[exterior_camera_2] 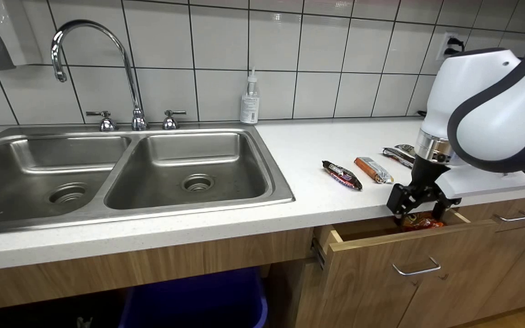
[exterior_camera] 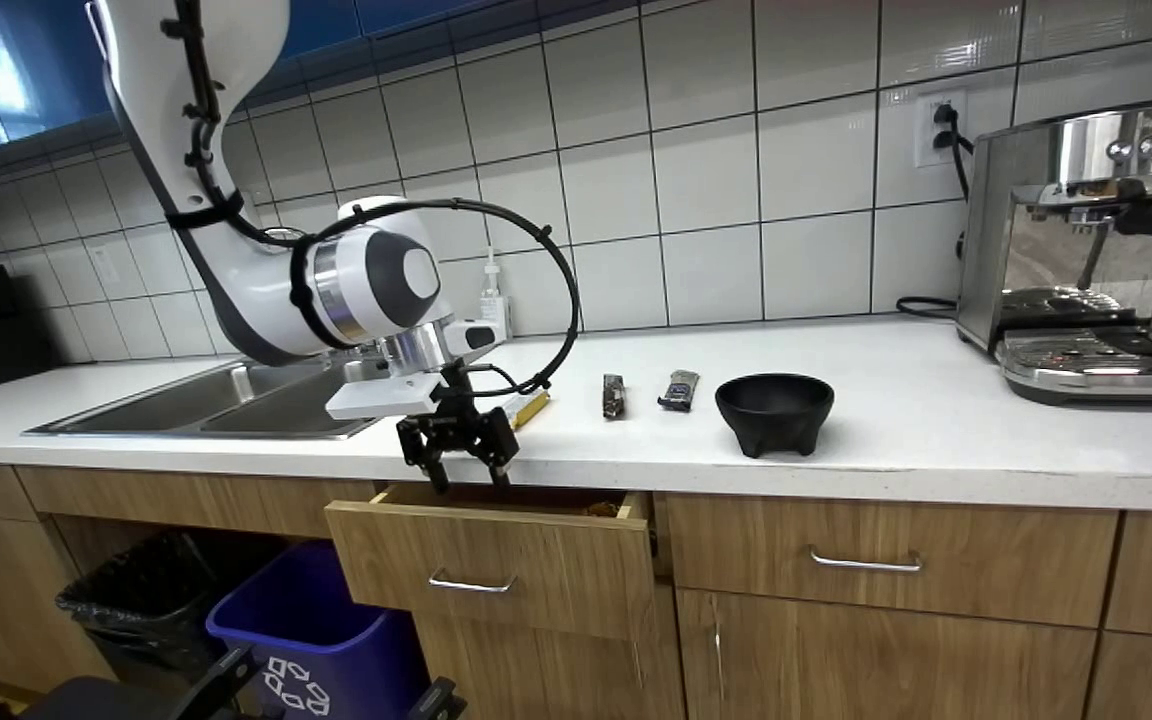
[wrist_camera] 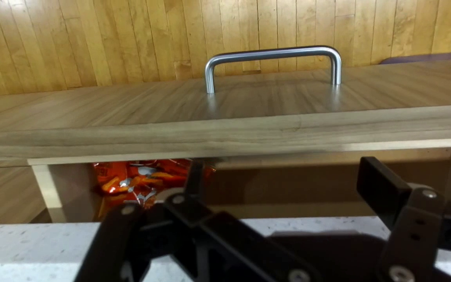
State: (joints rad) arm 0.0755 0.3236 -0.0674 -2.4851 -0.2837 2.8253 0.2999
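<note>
Inside the pulled-out drawer (exterior_camera: 496, 545), at one end, lies a glossy red snack bag (wrist_camera: 131, 178). The tool (wrist_camera: 282, 172) points down at the drawer's mouth, fingers spread wide. The white counter (exterior_camera: 896, 420) overhangs the drawer's rear, carrying a dark-wrapped bar (exterior_camera_2: 342, 175), an orange-wrapped bar (exterior_camera_2: 374, 169), a black bowl (exterior_camera: 774, 415) and an espresso machine (exterior_camera: 1066, 260); a blue recycling bin (exterior_camera: 336, 660) stands below.

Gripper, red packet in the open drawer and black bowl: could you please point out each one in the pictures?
Gripper (wrist_camera: 282, 178), wrist view: the gap midway between its fingertips.
Red packet (wrist_camera: 141, 179), wrist view: middle of its visible wrapper.
Black bowl (exterior_camera: 774, 416), in an exterior view: outer wall, below the rim.
</note>
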